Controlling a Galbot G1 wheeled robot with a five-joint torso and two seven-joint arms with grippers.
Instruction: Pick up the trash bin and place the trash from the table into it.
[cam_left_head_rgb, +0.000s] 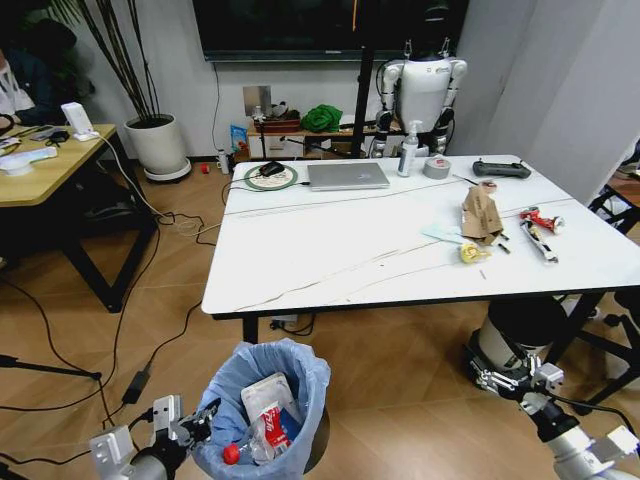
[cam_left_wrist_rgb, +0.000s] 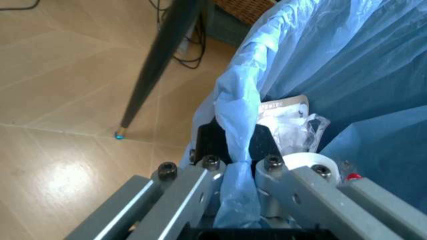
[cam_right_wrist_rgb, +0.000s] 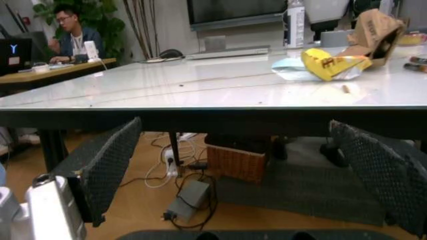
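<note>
Pinching the rim of the trash bin (cam_left_head_rgb: 262, 405), the left pincer (cam_left_head_rgb: 196, 421) sits low at the bin's left side, its fingers (cam_left_wrist_rgb: 200, 170) closed tight on a fold of the light-blue bag. The bin already has packets and a bottle inside. The right pincer (cam_left_head_rgb: 515, 381) hangs low near the tabletop (cam_left_head_rgb: 330, 250) edge, its pads (cam_right_wrist_rgb: 107, 167) spread wide and holding nothing. Up on the tabletop lie torn brown cardboard (cam_left_head_rgb: 482, 213), a yellow scrap (cam_left_head_rgb: 472, 253) and red-white snack packs (cam_left_head_rgb: 540, 221), well apart from both pincers.
</note>
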